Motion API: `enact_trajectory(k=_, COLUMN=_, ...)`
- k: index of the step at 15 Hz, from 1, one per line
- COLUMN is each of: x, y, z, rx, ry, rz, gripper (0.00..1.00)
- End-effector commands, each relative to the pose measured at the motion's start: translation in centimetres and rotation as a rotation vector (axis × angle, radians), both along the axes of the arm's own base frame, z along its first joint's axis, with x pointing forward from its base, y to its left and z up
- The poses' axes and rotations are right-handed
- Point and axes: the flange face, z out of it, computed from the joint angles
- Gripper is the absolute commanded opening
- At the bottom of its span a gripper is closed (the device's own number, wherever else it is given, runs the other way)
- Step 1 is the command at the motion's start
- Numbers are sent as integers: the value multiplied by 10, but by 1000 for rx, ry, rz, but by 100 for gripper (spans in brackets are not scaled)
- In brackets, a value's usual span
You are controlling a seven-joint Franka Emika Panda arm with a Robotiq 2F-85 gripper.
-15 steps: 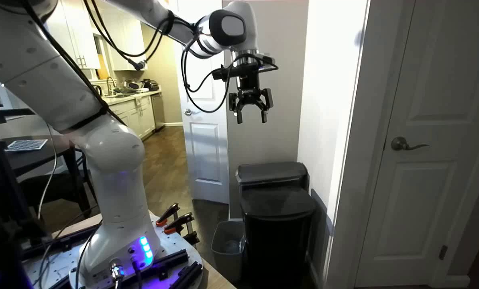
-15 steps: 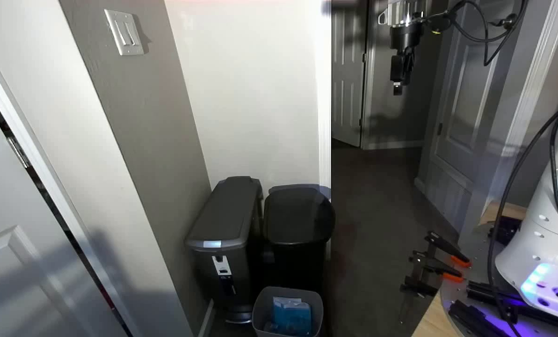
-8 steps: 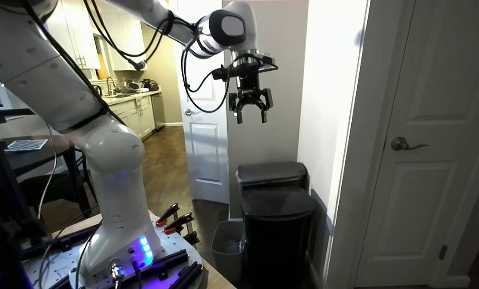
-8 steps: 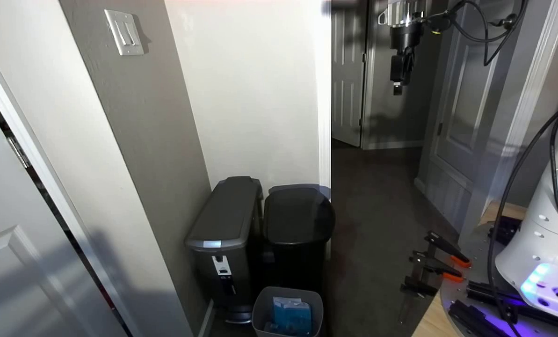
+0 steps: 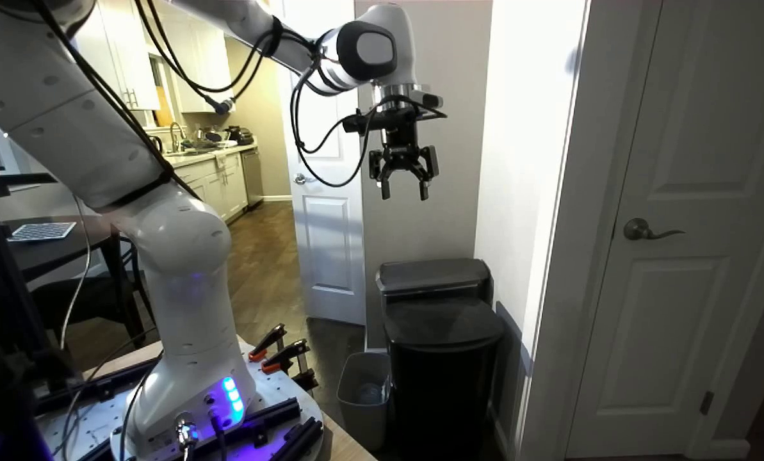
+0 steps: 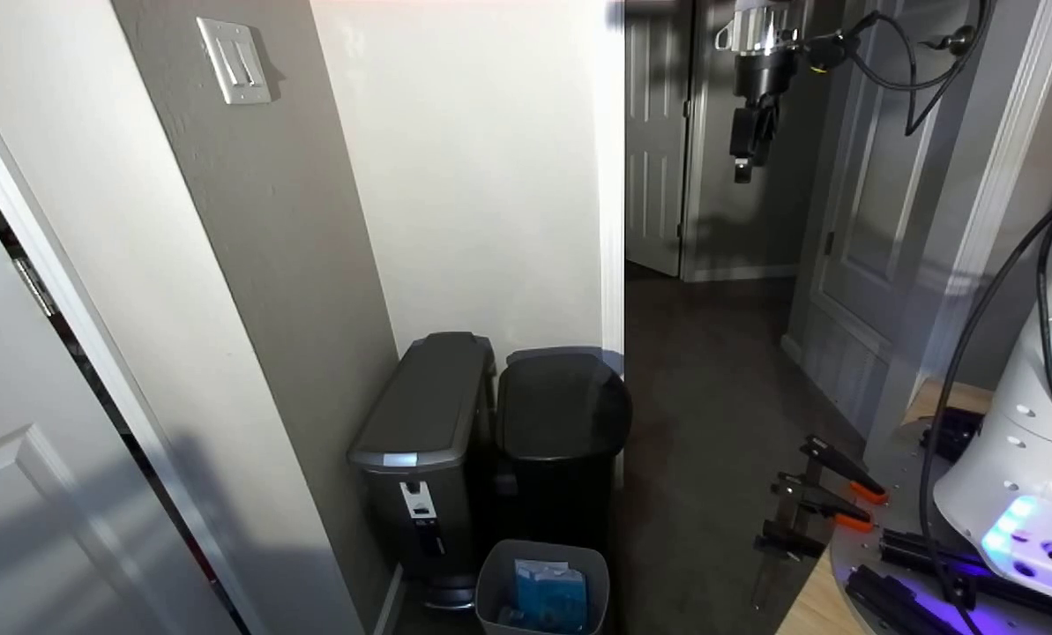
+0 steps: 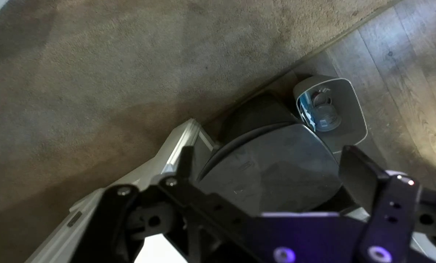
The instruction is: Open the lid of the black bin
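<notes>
The black bin is tall, with a rounded front, and shows in both exterior views. Its flat dark lid lies shut on top; it also shows in an exterior view. In the wrist view the lid appears below, between the fingers, its near part hidden by the gripper. My gripper is open and empty, pointing down, high above the lid and apart from it. It also shows edge-on in an exterior view and from above in the wrist view.
A slim dark grey bin with a silver latch stands beside the black bin, against the wall. A small grey open basket with a blue packet stands close by. A white wall edge is near the bins. Clamps grip the robot's table.
In the last half second my gripper has moved down slightly and a little to one side, still open. The lid and bins have not moved.
</notes>
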Motion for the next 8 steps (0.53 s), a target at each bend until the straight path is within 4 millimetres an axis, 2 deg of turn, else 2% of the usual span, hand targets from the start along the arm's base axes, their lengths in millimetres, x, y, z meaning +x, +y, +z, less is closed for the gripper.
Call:
enact_trajectory(k=1, x=6, y=-16, z=-40, rx=114, ry=-88, rz=-2, gripper=100)
enact_trajectory(k=5, x=12, y=-29, z=-94, rx=256, ry=-187, rz=-23, gripper=100)
enact_trajectory(k=8, x=18, y=-27, z=-126, rx=370, ry=-262, rz=-40, gripper=100)
